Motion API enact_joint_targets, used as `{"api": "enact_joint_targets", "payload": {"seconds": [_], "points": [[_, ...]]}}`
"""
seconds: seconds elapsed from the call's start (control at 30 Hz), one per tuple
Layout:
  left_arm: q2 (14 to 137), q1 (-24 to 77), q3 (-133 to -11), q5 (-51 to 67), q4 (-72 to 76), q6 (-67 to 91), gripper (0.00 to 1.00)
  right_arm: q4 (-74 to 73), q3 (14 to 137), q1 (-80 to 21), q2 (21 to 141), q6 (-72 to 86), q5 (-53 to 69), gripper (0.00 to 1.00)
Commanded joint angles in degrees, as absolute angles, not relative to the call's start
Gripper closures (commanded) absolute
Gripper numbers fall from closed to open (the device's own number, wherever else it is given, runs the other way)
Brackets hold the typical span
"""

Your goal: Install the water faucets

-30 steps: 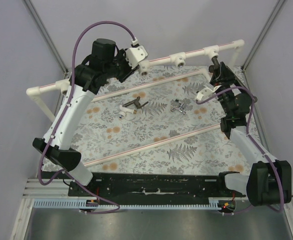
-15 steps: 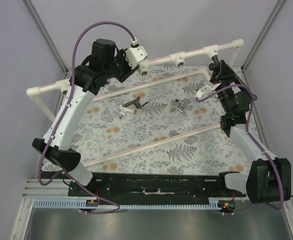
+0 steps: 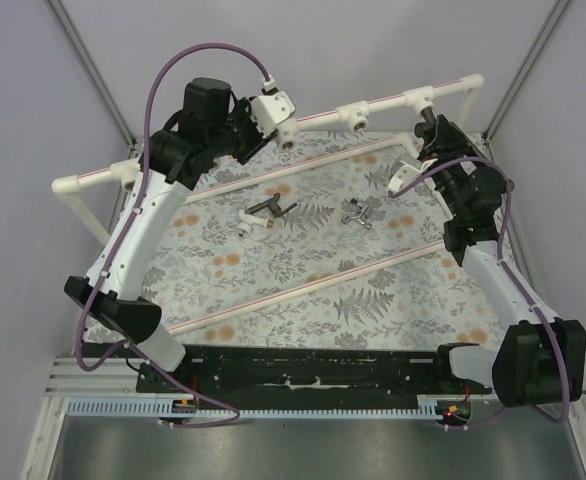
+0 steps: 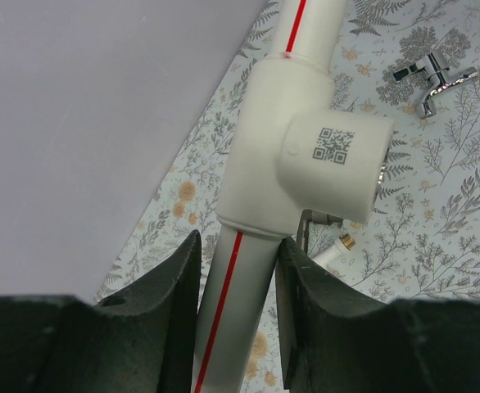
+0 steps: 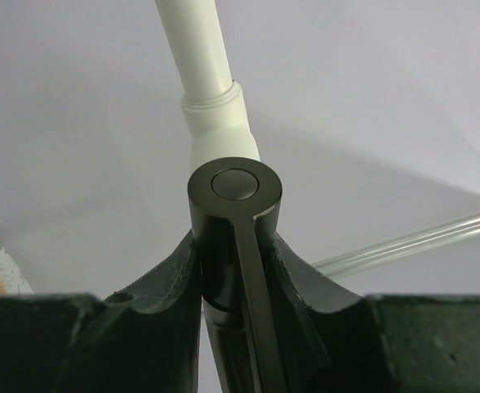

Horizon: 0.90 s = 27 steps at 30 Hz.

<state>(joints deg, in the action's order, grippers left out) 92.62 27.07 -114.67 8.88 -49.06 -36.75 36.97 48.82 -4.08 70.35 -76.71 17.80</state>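
Left tool (image 4: 238,254) clamps the pipe frame (image 4: 277,188). Right tool (image 5: 236,246) grips the long dark faucet (image 5: 234,187) at the frame's two-o'clock end, seemingly mid-installation. The short dark faucet (image 3: 263,212) and silver faucet (image 3: 358,213) lie mid-tabletop (image 3: 393,300), uninstalled.

Long dark faucet (image 5: 234,190) gripped; short dark faucet (image 3: 265,212), silver faucet (image 3: 359,213) lying apart.

Cross-handled faucet (image 3: 358,213) right of shorter faucet (image 3: 265,214)

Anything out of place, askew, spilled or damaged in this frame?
Nothing spilled or broken. A short dark faucet and a silver faucet lie loose on the floral mat, not yet fitted. The left tool clamps the white pipe frame; the right tool holds a dark faucet near its far right end.
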Motion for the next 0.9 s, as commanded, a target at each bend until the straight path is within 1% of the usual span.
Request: {"api": "enact_joint_targets", "payload": {"seconds": [0.0, 0.13, 0.23, 0.4, 0.57, 0.73, 0.87], "points": [[91.6, 26.6, -113.6, 6.8, -50.5, -29.9, 0.98, 32.5, 53.9, -4.2, 70.4, -79.4, 19.9, 1.00], [91.6, 26.6, -113.9, 7.5, -50.6, -30.1, 0.98, 27.3, 56.9, -4.2, 69.9, -73.5, 19.9, 1.00], [91.7, 26.7, -114.1, 7.6, -50.6, -30.1, 0.98, 28.0, 57.6, -4.1, 70.7, -67.7, 19.4, 1.00], [91.7, 26.9, -114.3, 7.6, -50.7, -29.5, 0.98, 33.9, 56.9, -4.1, 73.4, -53.0, 18.4, 1.00], [91.8, 26.9, -115.0, 7.5, -50.6, -28.9, 0.98, 46.2, 54.1, -4.1, 77.3, -37.0, 15.4, 1.00], [91.6, 26.9, -115.4, 7.3, -50.5, -28.7, 0.98, 49.3, 53.8, -4.2, 78.8, -23.5, 13.5, 1.00], [91.8, 26.9, -115.0, 7.2, -50.5, -28.9, 0.98, 48.8, 54.4, -4.2, 79.5, -16.6, 12.7, 1.00]]}}
